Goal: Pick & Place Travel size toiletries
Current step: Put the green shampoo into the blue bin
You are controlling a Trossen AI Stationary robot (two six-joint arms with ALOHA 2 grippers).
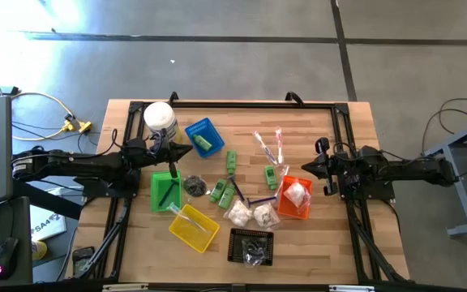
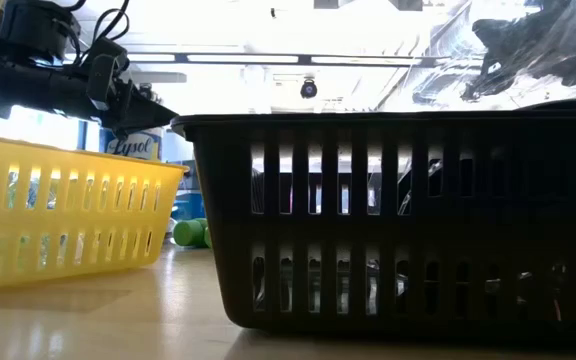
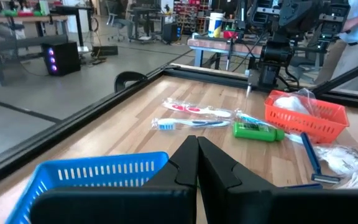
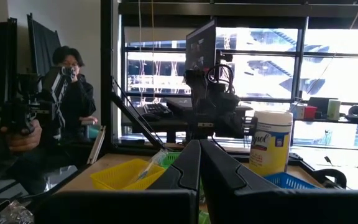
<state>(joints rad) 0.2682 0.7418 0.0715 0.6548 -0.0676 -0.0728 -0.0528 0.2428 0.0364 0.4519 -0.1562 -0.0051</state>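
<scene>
The toiletries lie about the middle of the table: green bottles (image 1: 231,161) (image 1: 272,176) (image 3: 257,130), clear-wrapped sticks (image 1: 267,146) (image 3: 194,109), white puffy packets (image 1: 250,214) and a grey bit (image 1: 194,186). One more green bottle lies in the blue basket (image 1: 203,136), and a white packet in the orange basket (image 1: 295,197) (image 3: 306,115). My left gripper (image 1: 186,151) (image 3: 193,144) hovers shut at the table's left, beside the blue basket. My right gripper (image 1: 306,165) (image 4: 195,146) hovers shut at the table's right, near the orange basket. Neither holds anything.
A green basket (image 1: 165,191), a yellow basket (image 1: 193,227) (image 2: 58,215) and a black basket (image 1: 251,246) (image 2: 398,220) stand toward the near edge. A big white jar (image 1: 160,119) (image 4: 272,140) stands at the far left. A person (image 4: 67,93) stands off the table's near side.
</scene>
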